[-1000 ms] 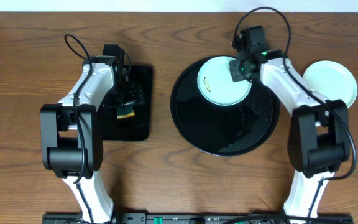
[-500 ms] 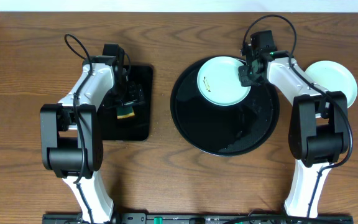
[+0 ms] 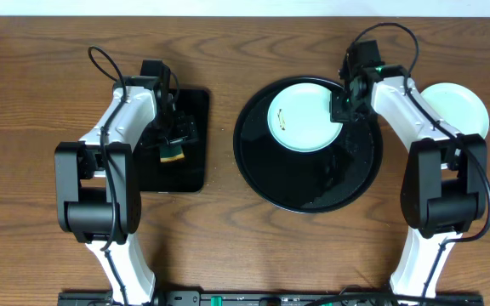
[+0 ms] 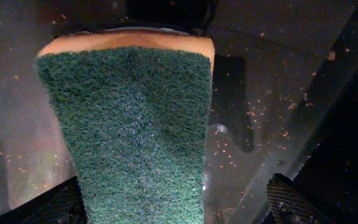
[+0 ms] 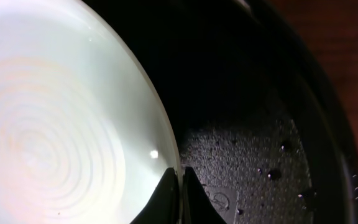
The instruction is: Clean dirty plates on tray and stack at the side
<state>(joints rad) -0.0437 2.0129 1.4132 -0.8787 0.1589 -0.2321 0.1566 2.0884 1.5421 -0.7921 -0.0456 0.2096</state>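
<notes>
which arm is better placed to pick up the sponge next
Left. The left arm has its jaws open on either side of the sponge on the rectangular tray. The right arm has its jaws shut on the rim of the mint plate on the round tray, so it is occupied.

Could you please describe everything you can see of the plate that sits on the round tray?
The plate is round, shallow and pale mint-white, glossy, with faint concentric rings inside and a small brownish smudge near its left side. It lies in the upper half of the black tray, within its rim. The right pincer is shut on its right edge; whether that edge is lifted cannot be told.
</notes>
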